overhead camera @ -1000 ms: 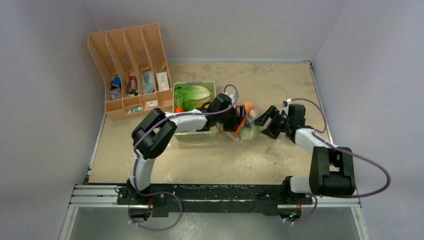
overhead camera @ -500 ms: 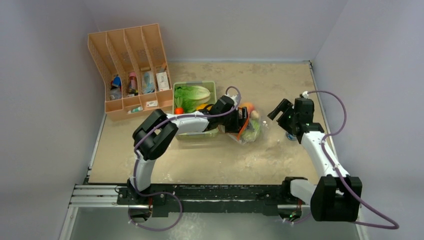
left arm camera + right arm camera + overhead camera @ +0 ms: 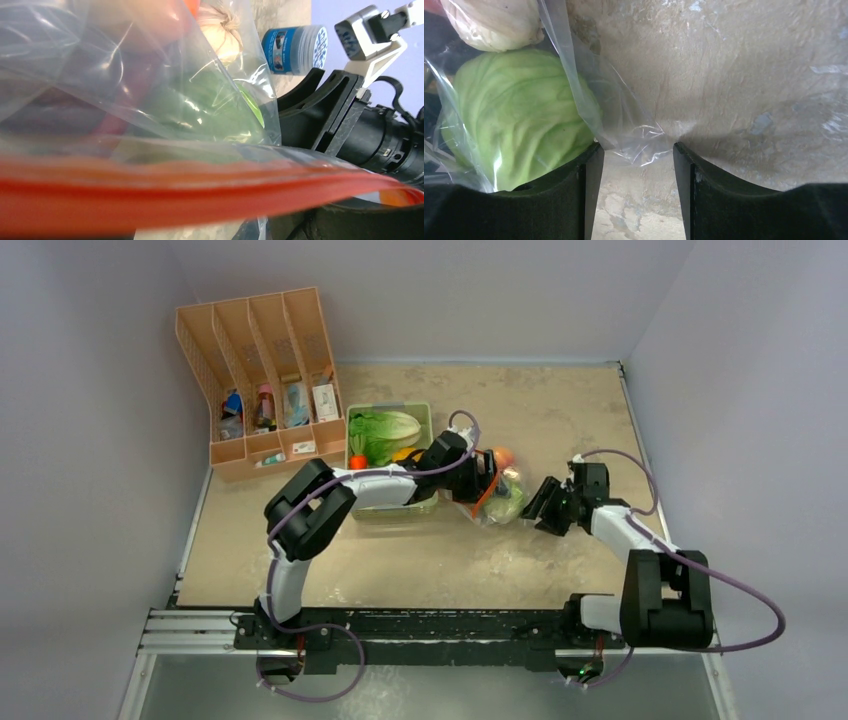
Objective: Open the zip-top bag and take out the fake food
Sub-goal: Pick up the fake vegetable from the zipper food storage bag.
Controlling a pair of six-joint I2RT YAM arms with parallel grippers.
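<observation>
The zip-top bag [image 3: 503, 502] lies on the tabletop [image 3: 749, 75] just right of the pale-green tray [image 3: 390, 408], between the two arms, and the fake food is inside it. The left gripper [image 3: 483, 480] sits at the bag's orange-red zip strip [image 3: 175, 195]. That strip crosses the lower part of the wrist view and hides most of the fingers, so I cannot tell whether they are clamped on it.

The right gripper [image 3: 638, 150] is spread apart, low over the tabletop, straddling a thin clear corner of the bag. The round green cabbage [image 3: 519, 120] bulges just beside its left finger, and a beige piece [image 3: 494, 20] lies above that.

Several things could go wrong from here:

- **Weak grip:** closing here would likely catch only slack film, which may slip out or stretch rather than give a firm anchor.
- **Trapped food:** a bite slightly further left could pinch the cabbage through the plastic and trap it.
- **Bag drags:** if the left hold on the strip is weak, pulling apart would probably drag the whole bag across the tabletop instead of parting the zip.
- **Spill:** a sudden release could send the round pieces rolling.
</observation>
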